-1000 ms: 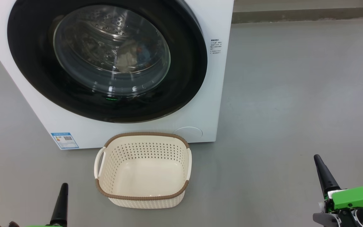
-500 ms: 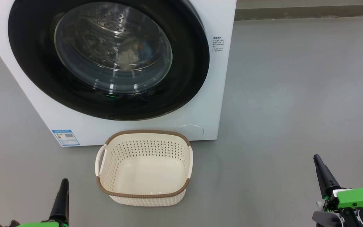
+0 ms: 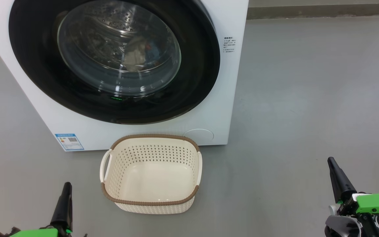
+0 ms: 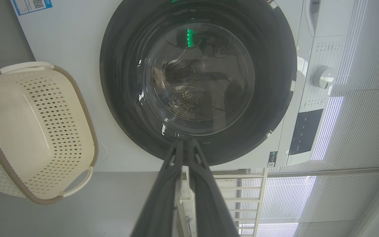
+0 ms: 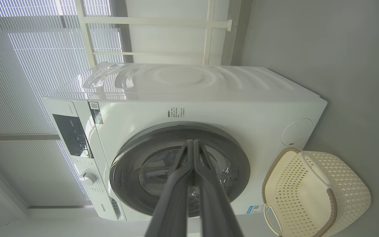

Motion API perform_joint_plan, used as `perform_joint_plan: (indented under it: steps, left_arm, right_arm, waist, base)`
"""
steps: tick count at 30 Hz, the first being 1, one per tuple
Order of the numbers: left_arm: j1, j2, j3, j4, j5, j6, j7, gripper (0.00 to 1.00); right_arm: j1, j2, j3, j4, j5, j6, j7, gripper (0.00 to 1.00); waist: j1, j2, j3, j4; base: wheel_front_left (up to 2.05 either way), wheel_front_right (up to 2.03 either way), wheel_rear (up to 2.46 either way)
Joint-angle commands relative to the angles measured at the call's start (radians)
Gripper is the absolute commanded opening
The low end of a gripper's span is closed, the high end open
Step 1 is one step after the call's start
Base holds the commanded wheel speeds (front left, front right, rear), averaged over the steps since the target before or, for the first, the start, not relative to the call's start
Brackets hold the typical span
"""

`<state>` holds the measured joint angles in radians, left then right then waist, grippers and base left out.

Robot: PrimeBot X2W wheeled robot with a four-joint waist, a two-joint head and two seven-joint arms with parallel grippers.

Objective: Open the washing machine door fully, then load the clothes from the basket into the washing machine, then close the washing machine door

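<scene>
The white washing machine [image 3: 219, 108] [image 4: 77, 39] [image 5: 209, 95] stands before me with its black-rimmed round door [image 3: 113, 59] [image 4: 196, 79] [image 5: 179, 168] closed flat against the front. Through the door glass the clothes [image 3: 140, 54] show as a pale and blue heap inside the drum. The cream basket [image 3: 151, 174] [image 4: 35, 128] [image 5: 311, 191] sits on the floor just in front of the machine, with nothing in it. My left gripper [image 3: 65, 200] [image 4: 185, 144] is low at the left, shut. My right gripper [image 3: 336, 174] [image 5: 192, 144] is low at the right, shut too, holding nothing.
Grey floor [image 3: 308, 98] spreads wide to the right of the machine. A blue label sticker [image 3: 68, 141] marks the lower left corner of the machine's front. White slatted blinds [image 5: 28, 65] and a white frame [image 5: 209, 33] stand behind the machine.
The head view has shifted slightly, so machine and basket sit a little higher in the picture. Both grippers stay low at the corners, still shut.
</scene>
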<state>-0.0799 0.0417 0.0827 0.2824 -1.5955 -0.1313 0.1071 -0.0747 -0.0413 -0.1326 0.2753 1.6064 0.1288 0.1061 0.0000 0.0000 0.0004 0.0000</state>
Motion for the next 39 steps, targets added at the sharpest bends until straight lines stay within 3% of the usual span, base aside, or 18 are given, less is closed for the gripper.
perform_joint_plan:
  steps: [1, 39]
  left_arm:
    - [-0.036, 0.009, 0.033, -0.029, -0.012, 0.001, 0.007, 0.0]
    - [-0.036, 0.009, 0.033, -0.03, -0.012, 0.001, 0.007, 0.0]
  right_arm:
    - [-0.04, -0.01, 0.019, -0.024, 0.002, 0.002, 0.007, 0.0]
    - [-0.04, -0.01, 0.018, -0.024, 0.002, 0.002, 0.007, 0.0]
  waist:
    - [0.0, 0.0, 0.0, 0.0]
    - [0.0, 0.0, 0.0, 0.0]
  base:
    - [0.0, 0.0, 0.0]
    - [0.0, 0.0, 0.0]
